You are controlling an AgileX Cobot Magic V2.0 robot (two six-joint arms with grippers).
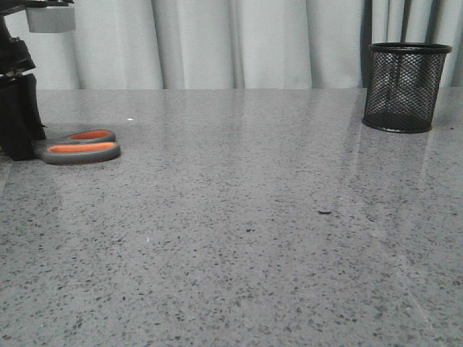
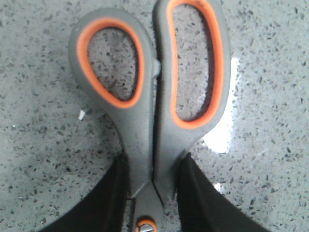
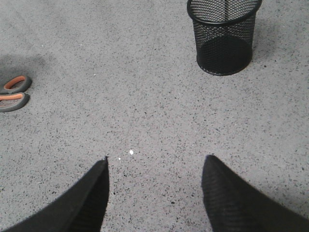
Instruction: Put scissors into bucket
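The scissors [image 1: 81, 145] lie flat on the table at the far left, grey handles with orange lining pointing right. My left gripper [image 1: 20, 142] stands over them. In the left wrist view its two black fingers [image 2: 108, 193] press both sides of the scissors [image 2: 153, 111] at the neck, just above the pivot screw, so my left gripper [image 2: 153, 166] is shut on them. The blades are hidden. The bucket [image 1: 405, 87], a black mesh cup, stands upright and empty at the far right. My right gripper [image 3: 154, 162] is open and empty above bare table, with the bucket [image 3: 223, 36] ahead of it.
The grey speckled table [image 1: 239, 217] stretches between the scissors and the bucket. A pale curtain [image 1: 239, 43] hangs behind the table's far edge. The scissors handles also show in the right wrist view [image 3: 13, 93], far off to one side.
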